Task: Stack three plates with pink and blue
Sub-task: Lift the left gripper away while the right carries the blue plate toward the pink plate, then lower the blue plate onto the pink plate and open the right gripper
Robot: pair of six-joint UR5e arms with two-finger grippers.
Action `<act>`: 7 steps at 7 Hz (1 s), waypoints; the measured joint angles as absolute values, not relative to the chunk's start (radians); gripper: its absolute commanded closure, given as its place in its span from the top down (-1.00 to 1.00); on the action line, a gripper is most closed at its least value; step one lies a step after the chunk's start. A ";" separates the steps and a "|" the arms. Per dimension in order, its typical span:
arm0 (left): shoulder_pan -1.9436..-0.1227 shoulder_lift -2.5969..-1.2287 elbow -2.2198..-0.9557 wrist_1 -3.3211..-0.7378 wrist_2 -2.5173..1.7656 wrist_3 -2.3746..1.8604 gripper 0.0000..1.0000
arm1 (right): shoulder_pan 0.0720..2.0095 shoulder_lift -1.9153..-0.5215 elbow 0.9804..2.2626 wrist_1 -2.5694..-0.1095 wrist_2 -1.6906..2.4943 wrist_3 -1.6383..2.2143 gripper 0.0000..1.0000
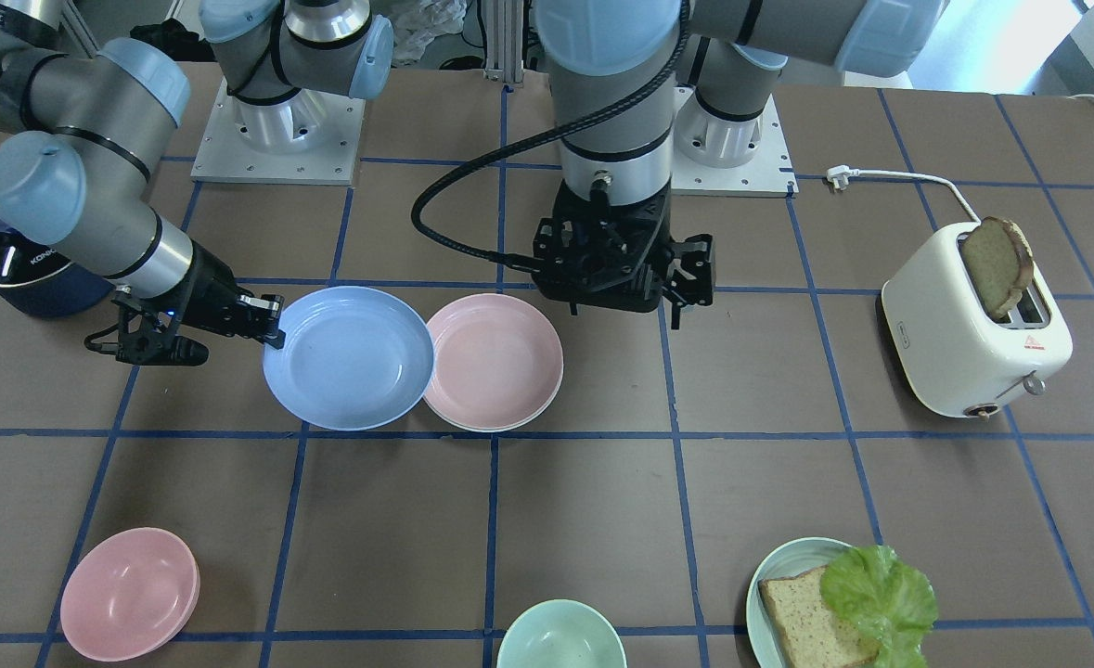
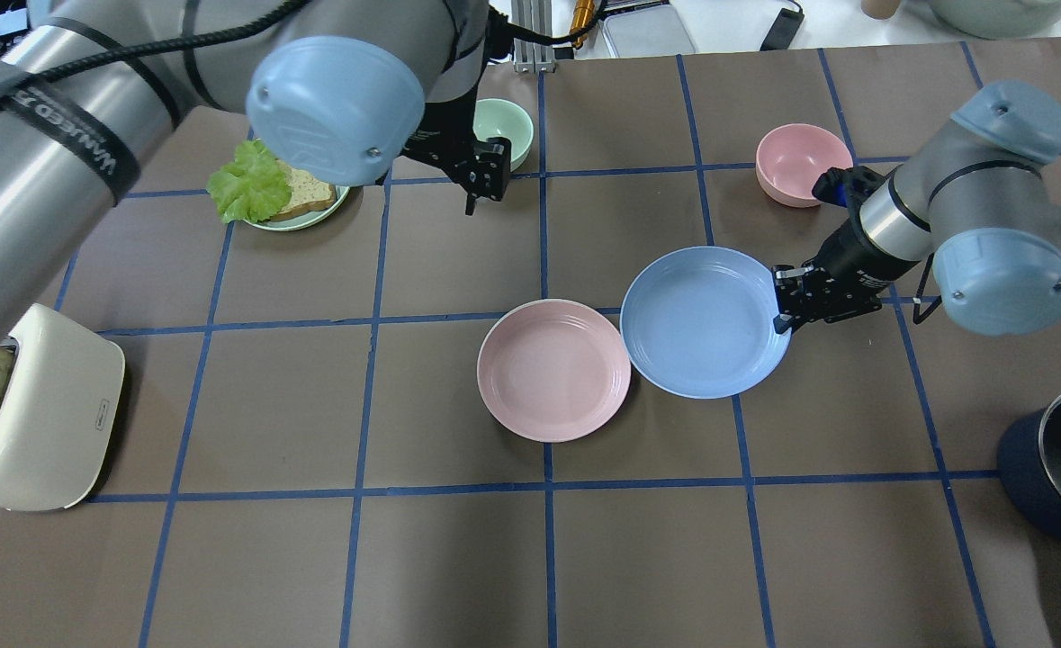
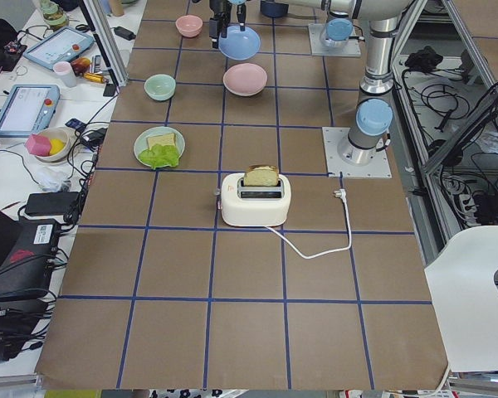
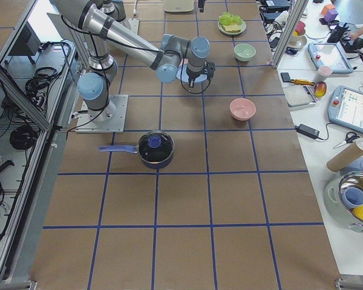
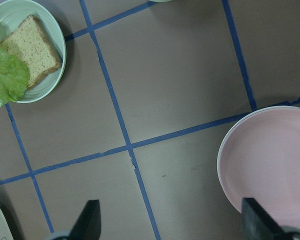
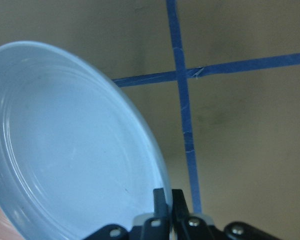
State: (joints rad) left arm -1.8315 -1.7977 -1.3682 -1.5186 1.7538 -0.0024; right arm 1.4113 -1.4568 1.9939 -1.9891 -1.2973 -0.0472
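Observation:
The light blue plate [image 1: 347,357] is pinched at its rim by my right gripper [image 1: 268,327], which is shut on it; the plate's far edge overlaps the rim of the pale pink plate [image 1: 495,360]. In the right wrist view the fingers [image 6: 160,200] clamp the blue plate's rim [image 6: 65,150]. A whitish rim under the pink plate looks like the cream-white plate [image 1: 495,428], mostly hidden. My left gripper [image 5: 172,227] is open and empty, hovering above the table beside the pink plate [image 5: 270,165].
A white toaster [image 1: 973,325] holding a bread slice stands at the robot's left. A teal plate with bread and lettuce [image 1: 816,603], a green bowl [image 1: 560,635] and a pink bowl [image 1: 129,594] sit along the far edge. A dark blue pot [image 2: 1056,463] is near my right arm.

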 measured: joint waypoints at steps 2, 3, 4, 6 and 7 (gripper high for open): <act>-1.755 -1.744 -1.368 -1.549 1.730 0.044 1.00 | 1.518 -1.450 1.989 -2.014 -1.292 0.090 -1.00; -1.722 -1.715 -1.368 -1.559 1.714 0.056 1.00 | 1.575 -1.437 1.989 -2.031 -1.293 0.142 -1.00; -1.690 -1.691 -1.368 -1.567 1.689 0.061 1.00 | 1.620 -1.420 1.989 -2.050 -1.295 0.191 -1.00; -1.631 -1.663 -1.377 -1.591 1.630 0.093 1.00 | 1.662 -1.397 1.994 -2.091 -1.298 0.249 -1.00; -1.609 -1.657 -1.388 -1.596 1.601 0.131 1.00 | 1.676 -1.393 1.995 -2.099 -1.298 0.258 -0.76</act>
